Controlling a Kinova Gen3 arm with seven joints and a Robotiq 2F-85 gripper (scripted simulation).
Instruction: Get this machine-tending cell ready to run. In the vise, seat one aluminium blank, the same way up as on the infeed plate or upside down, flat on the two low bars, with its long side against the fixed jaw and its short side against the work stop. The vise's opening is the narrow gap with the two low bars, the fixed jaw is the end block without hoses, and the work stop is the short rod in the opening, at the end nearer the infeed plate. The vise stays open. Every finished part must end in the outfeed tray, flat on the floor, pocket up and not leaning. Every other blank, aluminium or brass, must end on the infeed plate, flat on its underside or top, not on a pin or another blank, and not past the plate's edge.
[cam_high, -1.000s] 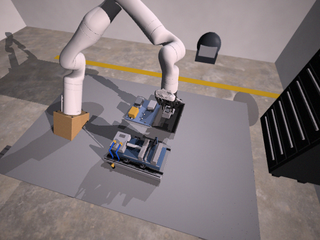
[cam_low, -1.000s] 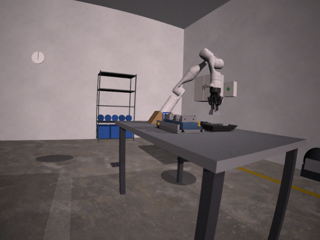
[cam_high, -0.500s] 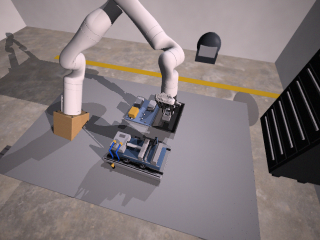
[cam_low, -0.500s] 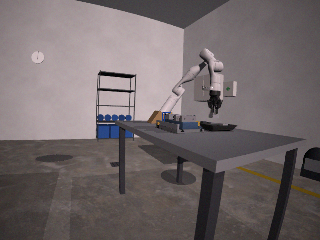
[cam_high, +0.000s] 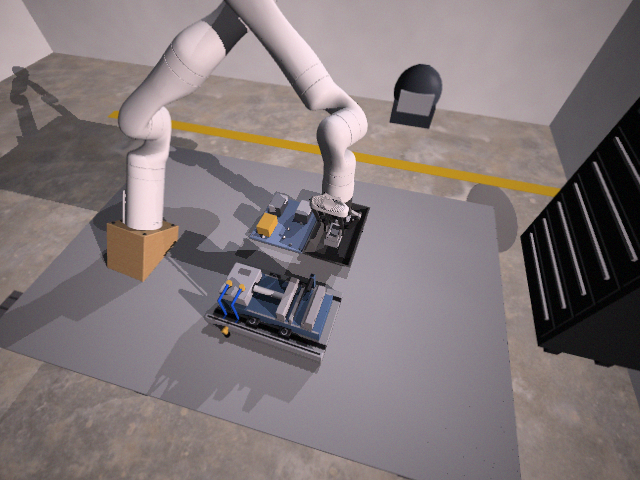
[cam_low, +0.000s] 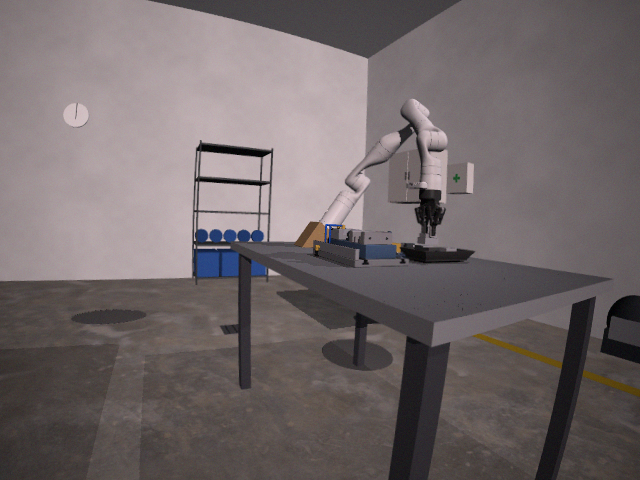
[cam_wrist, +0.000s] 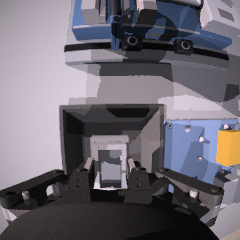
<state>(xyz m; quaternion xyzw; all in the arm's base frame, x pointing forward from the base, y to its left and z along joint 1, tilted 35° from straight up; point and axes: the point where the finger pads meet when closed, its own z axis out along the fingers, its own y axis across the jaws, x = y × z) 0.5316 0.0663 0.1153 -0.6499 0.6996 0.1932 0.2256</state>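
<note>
My gripper (cam_high: 333, 233) is shut on a grey finished part (cam_wrist: 109, 167) with its pocket facing up. It holds the part at about rim height over the black outfeed tray (cam_wrist: 112, 142), still above the tray floor. In the side view the gripper (cam_low: 429, 227) points straight down over the tray (cam_low: 438, 253). The blue infeed plate (cam_high: 284, 224) lies beside the tray and carries a brass blank (cam_high: 267, 223) and grey aluminium blanks (cam_high: 279, 202). The vise (cam_high: 278, 302) stands open in front, its gap empty.
The arm's tan base block (cam_high: 140, 246) stands at the left of the table. A black drawer cabinet (cam_high: 589, 258) stands off the table at the right. The vise's blue hoses (cam_high: 227, 304) are on its left end block.
</note>
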